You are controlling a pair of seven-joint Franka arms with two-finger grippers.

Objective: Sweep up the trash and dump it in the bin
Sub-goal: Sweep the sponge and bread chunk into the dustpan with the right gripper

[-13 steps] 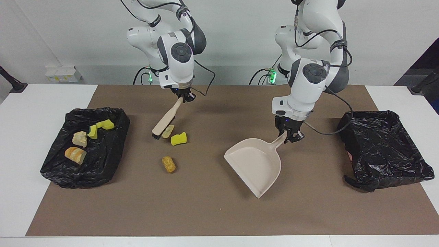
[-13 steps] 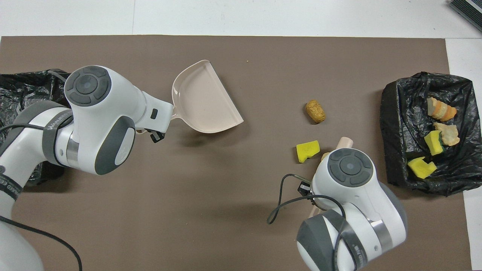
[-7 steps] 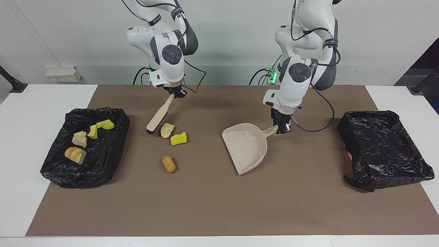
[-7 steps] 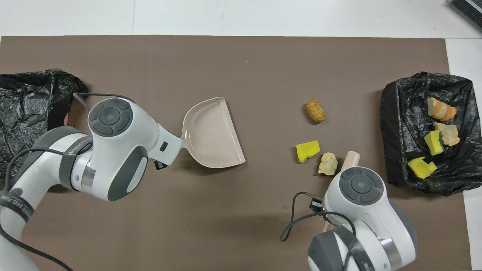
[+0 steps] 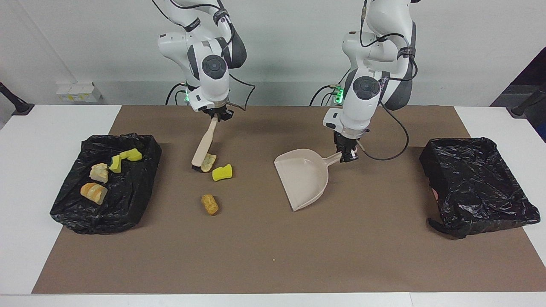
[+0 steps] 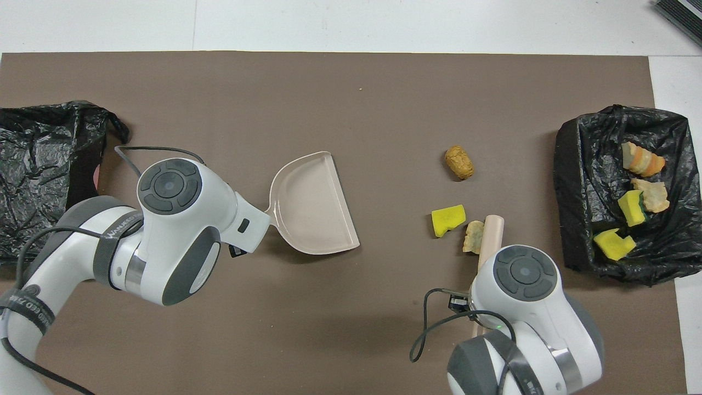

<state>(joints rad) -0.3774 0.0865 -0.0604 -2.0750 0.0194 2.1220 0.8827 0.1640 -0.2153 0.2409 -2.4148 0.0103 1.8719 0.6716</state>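
Three pieces of trash lie on the brown mat: a tan lump, a yellow sponge chunk and a golden-brown lump. My right gripper is shut on the handle of the beige brush, whose bristle end rests against the tan lump. My left gripper is shut on the handle of the beige dustpan, whose open edge faces the trash about a pan's width away. Both grippers are hidden under their arms in the overhead view.
A black-lined bin at the right arm's end holds several trash pieces, such as a sponge chunk and a bread lump. A second black-lined bin stands at the left arm's end.
My left gripper drew the dustpan toward the robots and toward the trash, turning its open edge to it. My right gripper swung the brush off the tan lump, then back against it.
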